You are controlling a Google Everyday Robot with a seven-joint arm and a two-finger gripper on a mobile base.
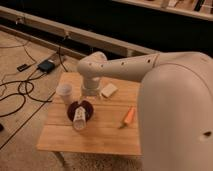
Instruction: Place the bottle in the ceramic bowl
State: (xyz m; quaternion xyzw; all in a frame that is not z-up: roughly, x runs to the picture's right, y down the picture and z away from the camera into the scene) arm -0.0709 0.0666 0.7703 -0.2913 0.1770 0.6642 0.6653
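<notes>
Carpeted floor in a dim room surrounds a small wooden table (107, 135), with a long dark wall and a pale ledge running behind it. At far left, black cables (20, 92) loop over the carpet beside a small dark box (46, 65). On the table's left part stands a white cup (64, 93), upright. Just to its right sits the ceramic bowl (74, 108), dark maroon and shallow, close to the cup; whether they touch is not clear. The bottle (80, 118), whitish and cylindrical, lies tilted in the bowl, its upper end inside the bowl and its lower end sticking out over the rim nearest the camera. Directly above the bowl, toward the back of the table, the gripper (90, 93) hangs from the white arm (150, 70), apart from the bottle; whether it is spread or pressed together cannot be told. Just right of the gripper lies a flat beige block (109, 90). Farther right, well in from the table's edges, lies an orange carrot-shaped object (129, 116), pointing toward the front. The arm's big white shell fills the right side and hides the table's right edge.
</notes>
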